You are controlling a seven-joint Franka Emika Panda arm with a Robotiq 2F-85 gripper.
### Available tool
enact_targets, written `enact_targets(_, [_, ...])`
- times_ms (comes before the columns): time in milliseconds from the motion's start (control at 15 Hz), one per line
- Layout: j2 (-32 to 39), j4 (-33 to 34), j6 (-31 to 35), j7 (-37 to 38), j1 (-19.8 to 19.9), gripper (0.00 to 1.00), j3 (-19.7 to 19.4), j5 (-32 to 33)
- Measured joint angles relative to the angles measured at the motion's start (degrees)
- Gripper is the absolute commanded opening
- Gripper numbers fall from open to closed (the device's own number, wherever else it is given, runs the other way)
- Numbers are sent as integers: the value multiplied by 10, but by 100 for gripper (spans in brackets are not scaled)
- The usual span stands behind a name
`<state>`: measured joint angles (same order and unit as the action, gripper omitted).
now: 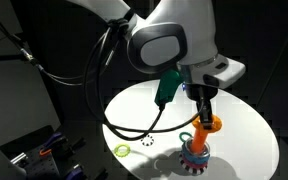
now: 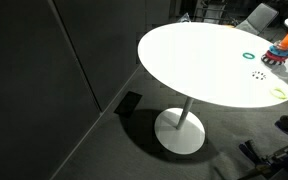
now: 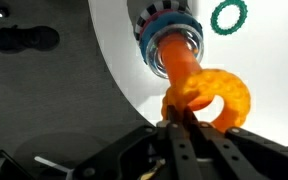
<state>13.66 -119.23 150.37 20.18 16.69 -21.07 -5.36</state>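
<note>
One orange ring (image 3: 229, 95) sits pinched at the tips of the gripper (image 3: 184, 120), its jaws closed tight on it. Just beyond stands the stacking peg (image 3: 174, 55).

Glossy orange plastic toy ring (image 3: 224, 98), lower centre-right of the wrist view: pinched at its left edge by the closed gripper (image 3: 181, 115), tilted against the tip of the orange tapered plastic stacking peg (image 3: 174, 55), which rises from a ribbed blue-and-white collar (image 3: 154, 25) at top centre. In an exterior view, the ring (image 1: 211, 124) hangs over the peg's base (image 1: 194, 155) on the white round table (image 1: 244, 135), lower right of frame
</note>
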Motion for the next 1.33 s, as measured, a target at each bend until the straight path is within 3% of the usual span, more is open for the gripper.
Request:
enact_targets(667, [3, 0, -19, -1, 1, 4, -1, 0])
enact_targets(733, [3, 0, -19, -1, 1, 10, -1, 0])
enact_targets(800, [3, 0, -20, -1, 1, 31, -1, 0])
enact_targets(933, [3, 0, -20, -1, 1, 37, -1, 0])
enact_targets(1333, [3, 0, -20, -2, 3, 84, -1, 0])
